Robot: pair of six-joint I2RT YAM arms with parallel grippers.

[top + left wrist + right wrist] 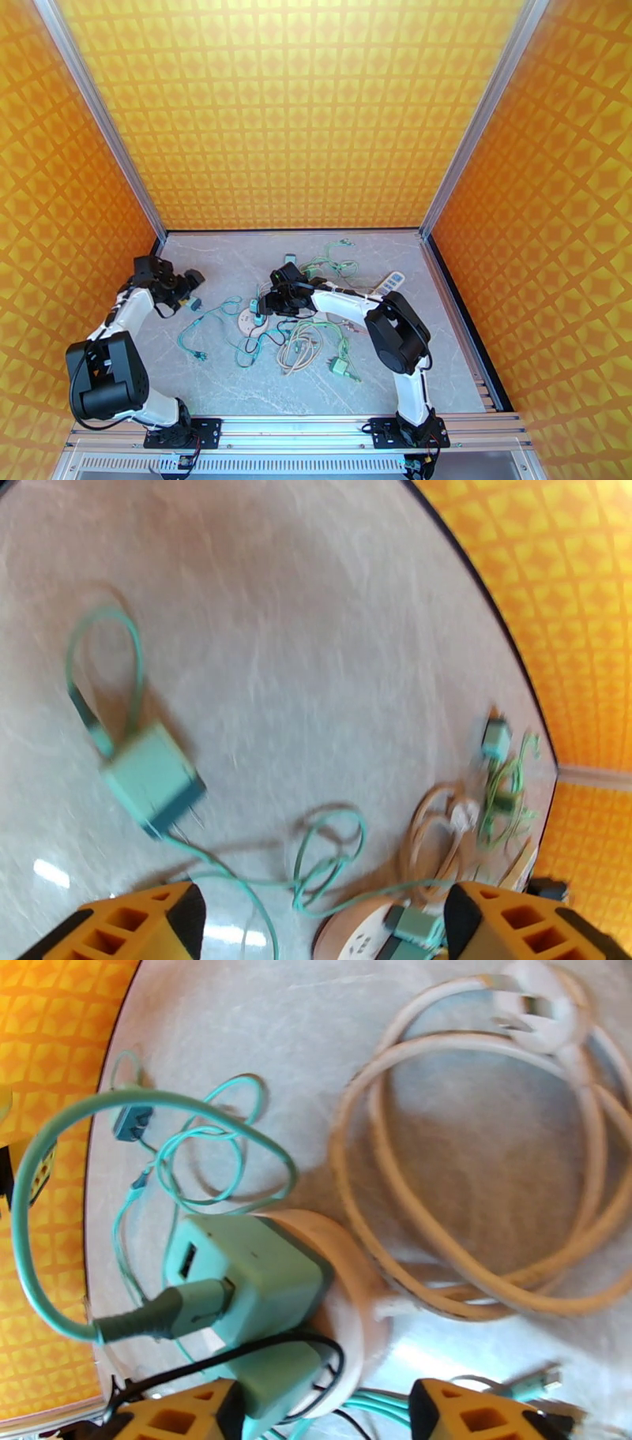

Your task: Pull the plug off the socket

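Observation:
A round pinkish-white socket (351, 1291) lies on the grey table with a teal plug (253, 1276) seated in it, a teal cable running out of the plug's side. A second teal block (276, 1386) sits just below it on the same socket. My right gripper (320, 1418) is open, its orange fingers (182, 1414) standing either side of the socket's lower edge. From above, the socket (250, 321) is under the right gripper (265, 304). My left gripper (324, 930) is open and holds nothing. A loose teal plug (150, 778) with bare prongs lies on the table ahead of it.
A coiled beige cable (490, 1157) lies right of the socket. Green cables (332, 264), a white power strip (389, 283) and a green plug (341, 366) are scattered mid-table. Teal cable loops (209, 320) trail between the arms. Orange walls close in three sides.

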